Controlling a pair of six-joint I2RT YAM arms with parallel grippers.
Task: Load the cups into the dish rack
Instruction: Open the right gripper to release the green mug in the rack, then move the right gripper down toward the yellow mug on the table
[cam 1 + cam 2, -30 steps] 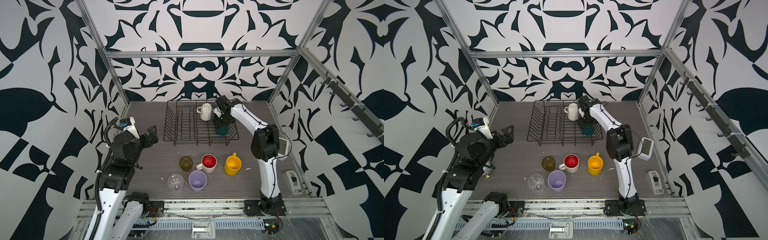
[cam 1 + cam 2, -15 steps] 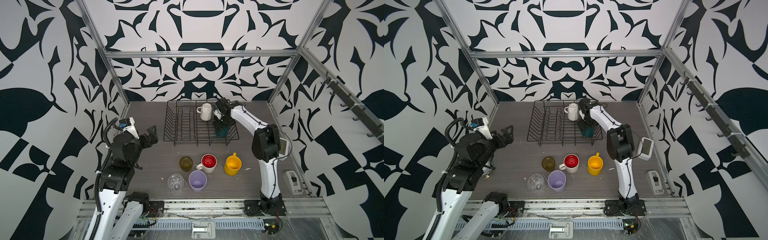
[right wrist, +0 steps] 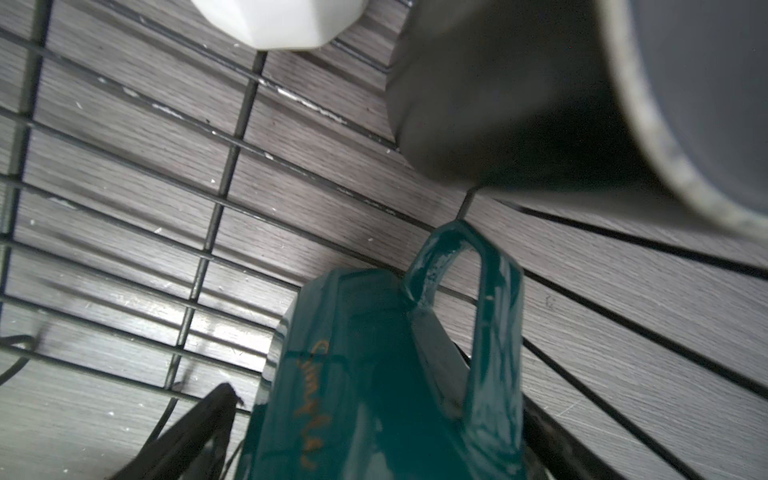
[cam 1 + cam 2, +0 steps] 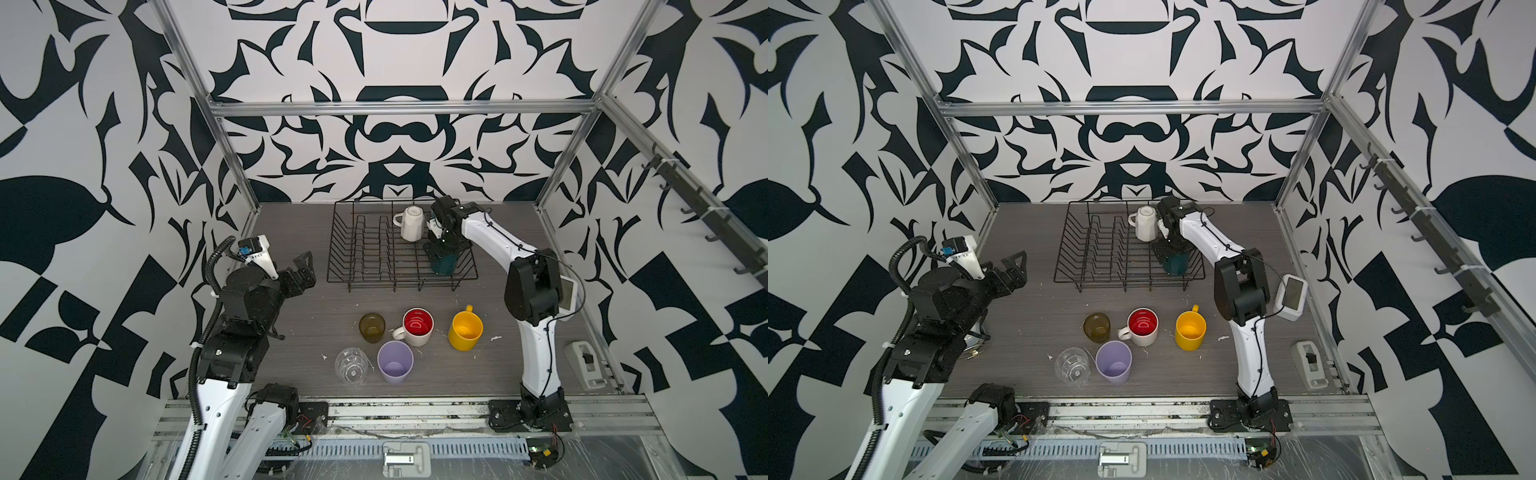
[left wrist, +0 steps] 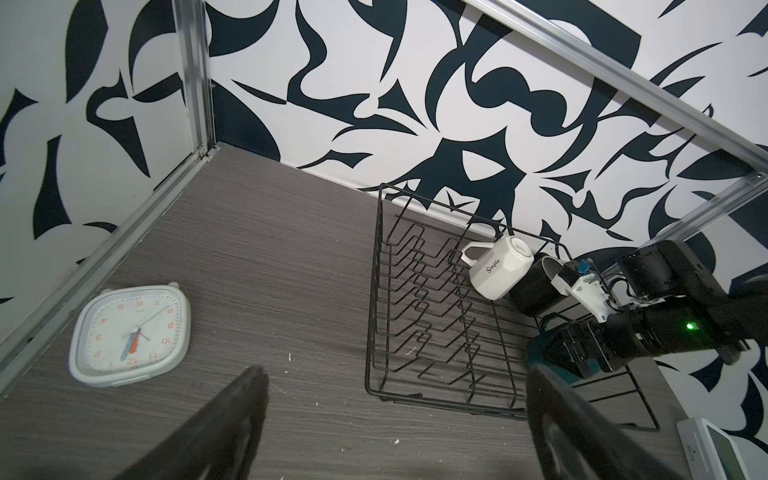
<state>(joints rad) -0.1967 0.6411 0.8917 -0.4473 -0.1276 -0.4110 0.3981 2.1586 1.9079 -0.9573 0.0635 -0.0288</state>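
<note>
Teal mug (image 4: 444, 266) in dish rack (image 4: 360, 258), handle toward black mug (image 3: 498, 104), right hand (image 4: 441, 252) straddling it, grip unclear

Black-and-white patterned walls (image 4: 395, 50), grey wood-grain floor (image 4: 299, 232), aluminium frame (image 4: 399, 109).

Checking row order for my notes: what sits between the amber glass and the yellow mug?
The red-inside white mug, upright between amber glass and yellow mug; both top views show it.
</note>
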